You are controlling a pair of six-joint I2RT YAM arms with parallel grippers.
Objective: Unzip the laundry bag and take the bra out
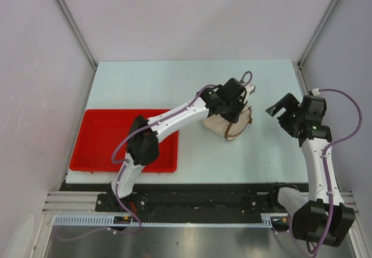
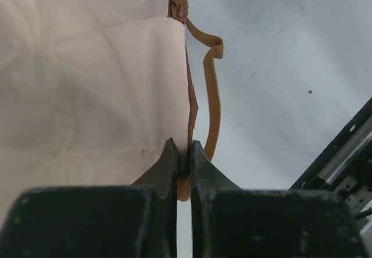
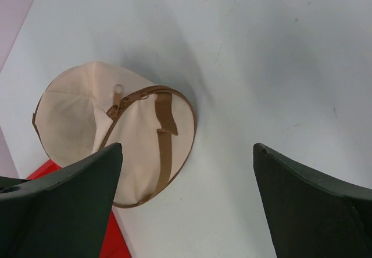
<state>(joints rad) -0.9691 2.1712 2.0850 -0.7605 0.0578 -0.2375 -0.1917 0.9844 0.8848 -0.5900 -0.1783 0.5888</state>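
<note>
Left gripper (image 2: 183,164) pinches the bag (image 2: 87,83) by its rim (image 2: 192,113); right gripper (image 3: 189,153), spread beside it, should take the pull (image 3: 118,89) while left anchors.

Bare desk (image 1: 174,83) beyond and right of laundry bag (image 1: 216,125), left arm (image 1: 174,117) blocking its far-left side, red tray (image 1: 99,139) seemingly apart.

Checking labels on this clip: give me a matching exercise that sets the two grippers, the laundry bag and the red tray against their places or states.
Things:
1. left gripper
2. right gripper
3. laundry bag
4. red tray

Places or states:
A. open, holding nothing
B. at the left side of the table
C. shut on a brown rim
D. cream, lying near the table's middle

Pairs: 1-C, 2-A, 3-D, 4-B
</note>
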